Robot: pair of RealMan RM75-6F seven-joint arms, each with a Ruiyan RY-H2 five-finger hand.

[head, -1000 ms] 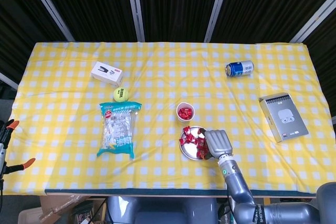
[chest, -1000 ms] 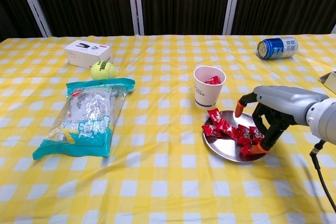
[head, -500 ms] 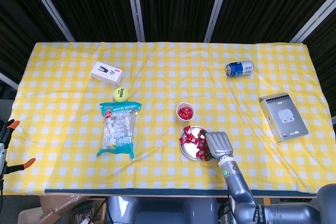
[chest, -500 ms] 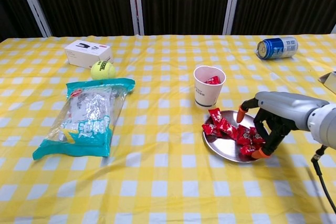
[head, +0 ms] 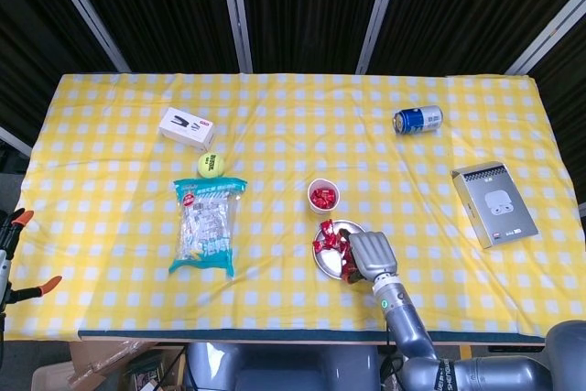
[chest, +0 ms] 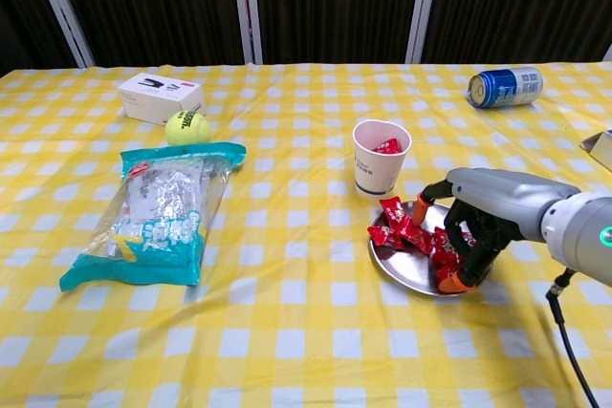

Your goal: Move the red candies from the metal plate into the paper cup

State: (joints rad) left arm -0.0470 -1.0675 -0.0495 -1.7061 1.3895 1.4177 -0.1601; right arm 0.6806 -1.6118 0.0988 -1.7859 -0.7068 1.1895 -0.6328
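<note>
Surroundings: snack bag, tennis ball and white box lie well left; blue can and grey box right; none obstruct.
Red candies: crinkled wrappers heaped on the metal plate, just in front of the paper cup, which holds some.
Right hand: over the plate's right side, fingers curled down among candies; grasp cannot be told.
Views: the chest view shows orange fingertips at the plate; the head view hides them.

The right hand has a grey metal shell and black fingers tipped orange. Behind it, a green light glows on the grey wrist, with a black cable below.
</note>
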